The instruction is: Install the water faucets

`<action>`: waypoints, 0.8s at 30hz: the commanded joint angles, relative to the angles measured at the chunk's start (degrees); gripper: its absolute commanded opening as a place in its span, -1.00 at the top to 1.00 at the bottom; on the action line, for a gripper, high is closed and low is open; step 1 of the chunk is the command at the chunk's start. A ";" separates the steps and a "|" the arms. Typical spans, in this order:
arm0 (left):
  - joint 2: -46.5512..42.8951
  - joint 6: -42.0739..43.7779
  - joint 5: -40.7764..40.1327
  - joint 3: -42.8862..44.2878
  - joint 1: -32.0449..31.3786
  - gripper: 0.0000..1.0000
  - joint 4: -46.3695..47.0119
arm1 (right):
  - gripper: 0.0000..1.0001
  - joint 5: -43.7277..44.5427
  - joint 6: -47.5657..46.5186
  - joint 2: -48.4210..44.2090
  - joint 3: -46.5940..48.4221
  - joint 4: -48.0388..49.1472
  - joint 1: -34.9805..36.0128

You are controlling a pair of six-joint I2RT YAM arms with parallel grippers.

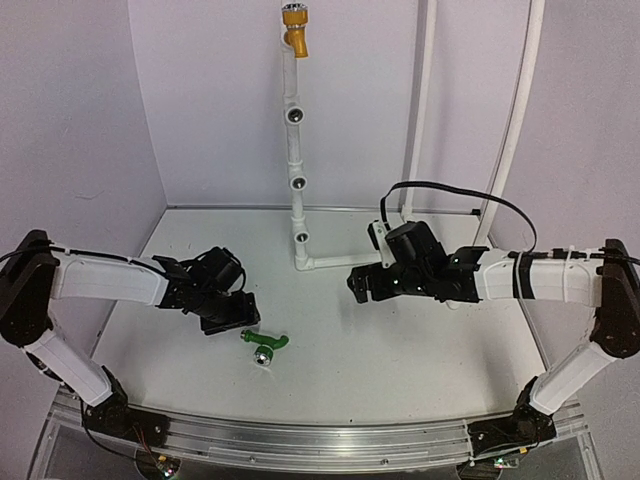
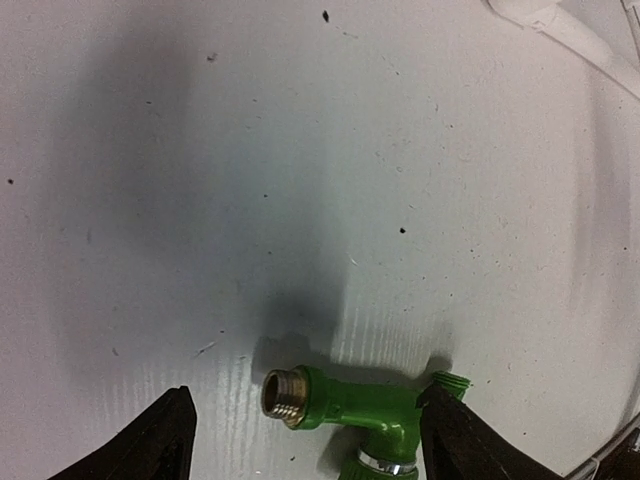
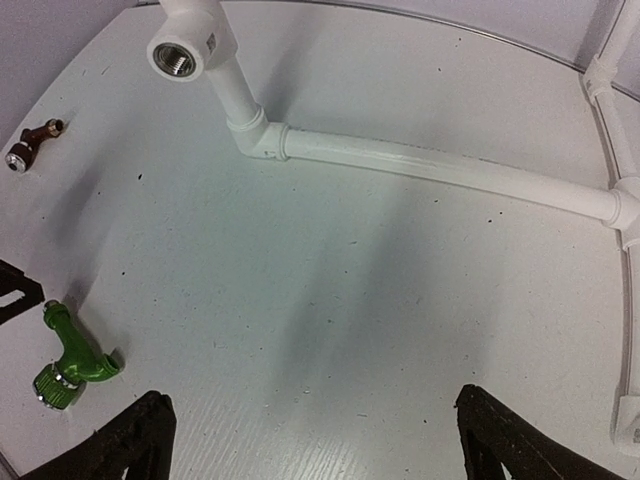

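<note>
While the green faucet (image 2: 345,405) lies flat between the wide-parted jaws of your left claw (image 2: 305,450), which grips nothing yet, you are at the pickup step and next need to close squarely on its body.

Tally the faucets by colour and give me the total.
Green faucet, lying on the table: 1
Dark brown faucet, lying on the table: 1
Yellow-orange faucet, at the top of the white pipe stand: 1
Total: 3
</note>
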 commanded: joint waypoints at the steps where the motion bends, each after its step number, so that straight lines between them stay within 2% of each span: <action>1: 4.53 -1.40 -1.43 4.87 -2.40 -0.47 -0.49 | -0.96 -5.14 1.89 -0.14 -0.57 2.30 0.18; 6: 7.10 -2.38 -2.94 4.50 -3.70 -0.27 -0.55 | -0.96 -8.50 4.22 -0.42 -2.75 4.78 0.21; 14: 8.90 -3.87 -4.54 3.65 -4.97 -0.23 -0.34 | -0.97 -10.22 4.97 -0.49 -4.12 5.60 0.52; 24: 9.65 -5.64 -4.11 0.54 -5.96 0.34 4.36 | -0.96 -12.37 7.18 -0.01 -4.85 6.99 1.75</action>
